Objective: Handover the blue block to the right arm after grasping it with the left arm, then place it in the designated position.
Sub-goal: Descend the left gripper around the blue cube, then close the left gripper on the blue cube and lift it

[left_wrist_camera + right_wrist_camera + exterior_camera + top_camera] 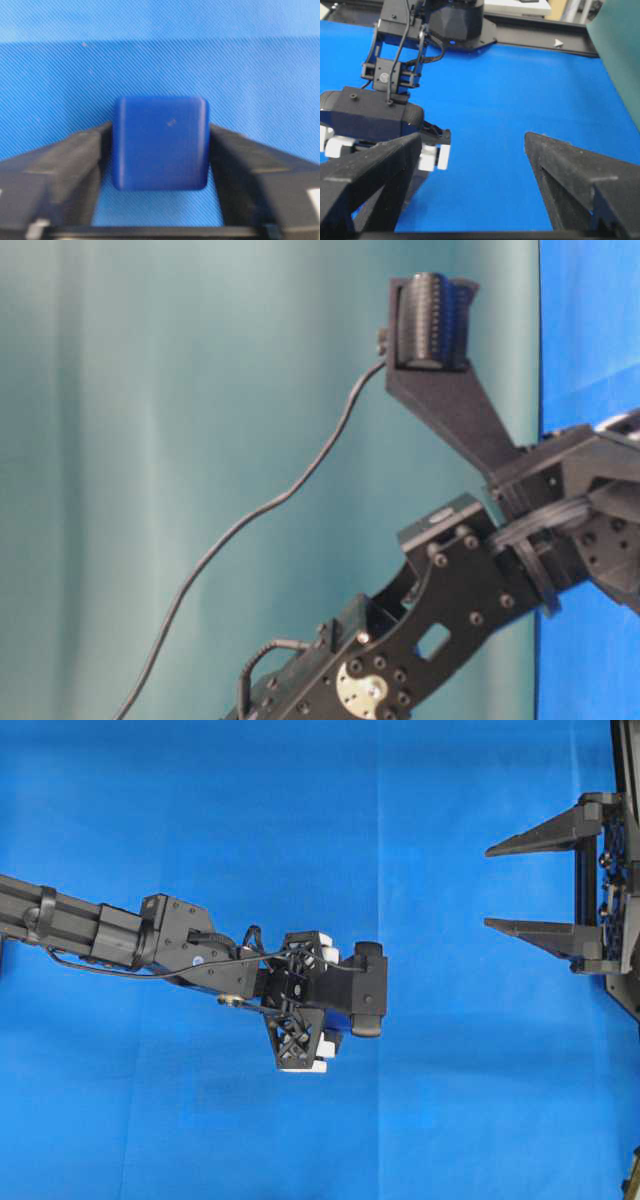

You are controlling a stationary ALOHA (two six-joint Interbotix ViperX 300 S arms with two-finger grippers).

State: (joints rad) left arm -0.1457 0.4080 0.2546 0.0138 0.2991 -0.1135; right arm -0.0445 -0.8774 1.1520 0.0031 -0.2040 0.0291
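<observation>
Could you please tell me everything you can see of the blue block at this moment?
The blue block is a small dark-blue cube with rounded edges and a smooth, plastic-looking surface, darker than the blue cloth behind it. One face shows a faint small mark. It sits squarely between the two black fingers of the left gripper, which press its two opposite sides. Only the left wrist view shows it clearly.

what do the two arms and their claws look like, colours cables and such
Both are black. The left arm is boxy, bolted plates with a thin black cable looping along it; its claw has white plastic blocks at the finger bases and an open lattice frame. The right claw has two long, pointed, wedge-shaped dark fingers on a black frame.
</observation>
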